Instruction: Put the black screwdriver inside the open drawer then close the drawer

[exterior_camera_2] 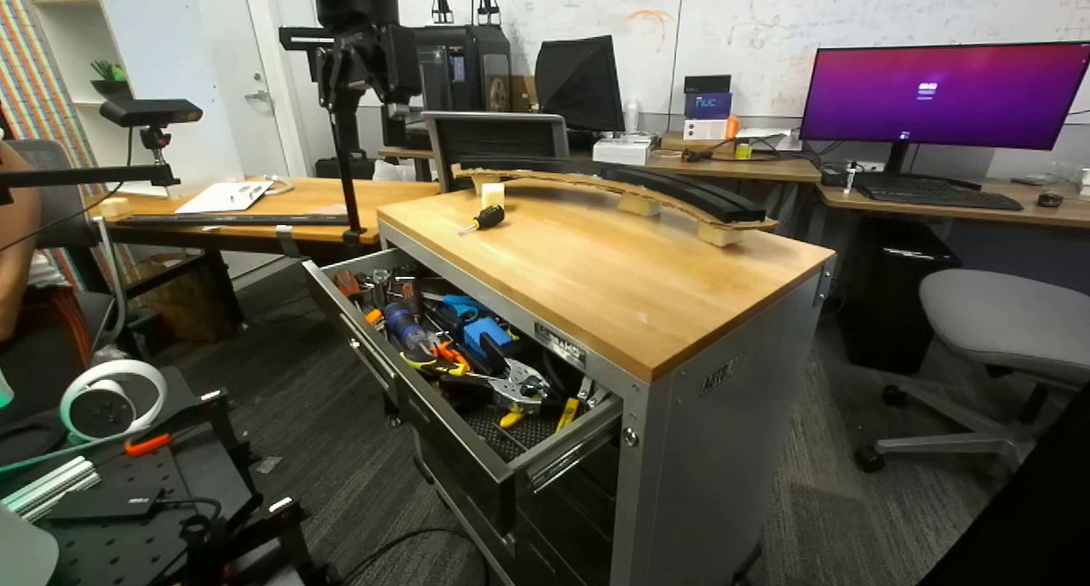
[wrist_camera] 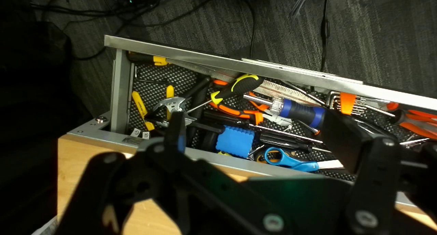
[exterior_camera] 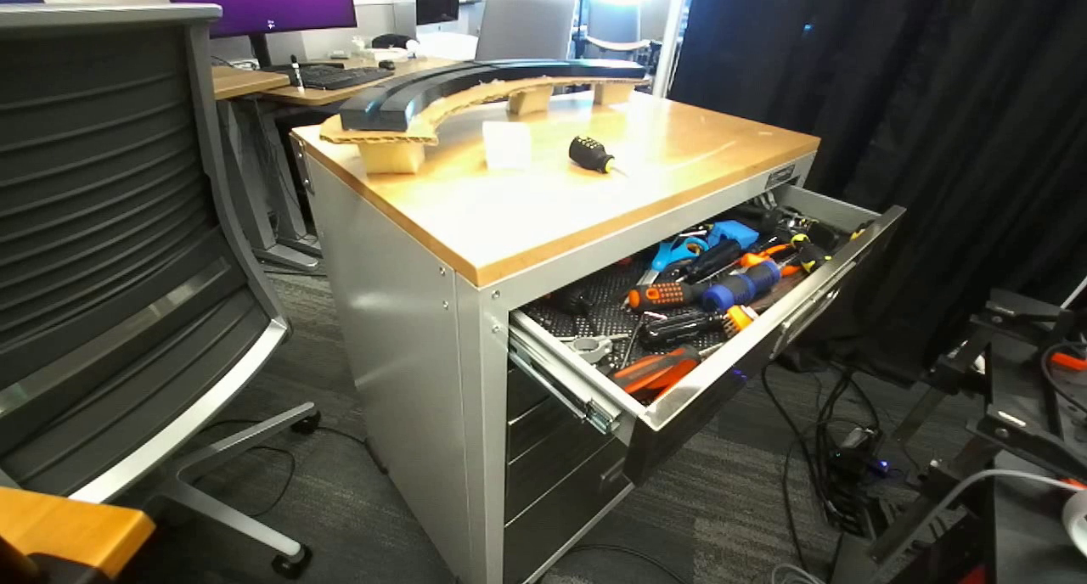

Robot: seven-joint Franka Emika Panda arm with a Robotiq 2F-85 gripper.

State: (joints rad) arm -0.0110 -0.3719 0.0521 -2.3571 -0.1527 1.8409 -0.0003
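Note:
The black screwdriver is short and stubby with a yellow collar. It lies on the wooden cabinet top, seen in both exterior views [exterior_camera: 590,154] [exterior_camera_2: 489,218]; it is out of the wrist view. The wide top drawer is pulled open, full of tools, in both exterior views [exterior_camera: 764,331] [exterior_camera_2: 451,430] and in the wrist view [wrist_camera: 205,59]. My gripper [exterior_camera_2: 366,102] is raised above the cabinet's level in an exterior view. In the wrist view the gripper [wrist_camera: 259,136] has its fingers wide apart with nothing between them, and the drawer shows beyond them.
A curved dark object [exterior_camera: 374,113] on cardboard and foam blocks lies along the back of the cabinet top [exterior_camera: 552,219]. A pale block [exterior_camera: 507,145] stands by the screwdriver. Blue scissors [wrist_camera: 290,162] and a blue-handled tool [wrist_camera: 302,112] lie in the drawer. A chair [exterior_camera: 110,185] stands beside the cabinet.

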